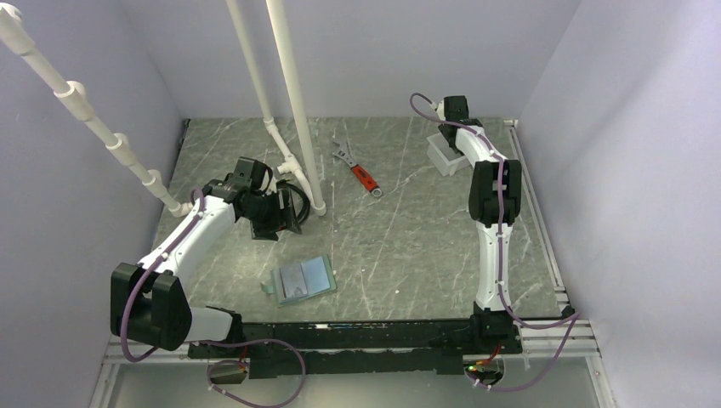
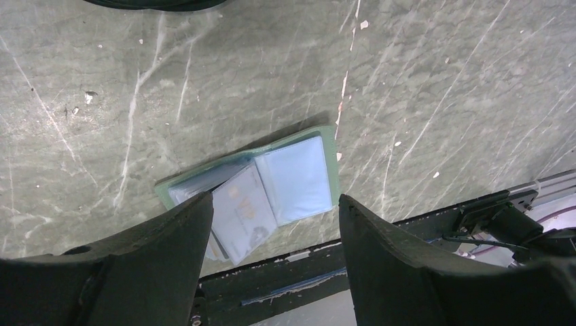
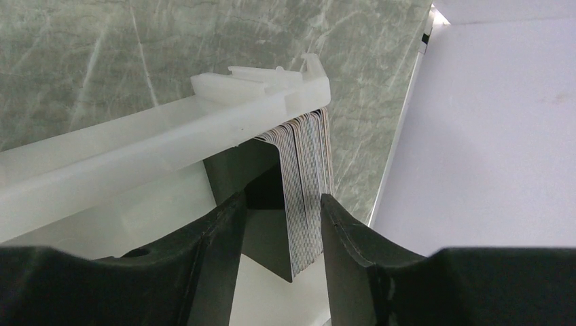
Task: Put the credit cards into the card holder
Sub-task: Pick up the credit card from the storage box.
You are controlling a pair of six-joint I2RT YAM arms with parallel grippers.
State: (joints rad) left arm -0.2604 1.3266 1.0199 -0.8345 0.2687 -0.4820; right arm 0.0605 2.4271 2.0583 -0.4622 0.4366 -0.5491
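The card holder lies open on the table's near middle, grey-green with clear sleeves. In the left wrist view the card holder shows a pale card with tan print in one sleeve. My left gripper is open and empty, well above it, and sits back-left of it in the top view. My right gripper is open inside the white tub. Its fingers straddle a stack of credit cards standing on edge; the nearest card's face is dark. The right finger is close against the stack.
A red-handled wrench lies at the back middle. White pipes rise from the table by the left gripper, with a dark cable loop at their foot. The white tub stands at the back right near the wall.
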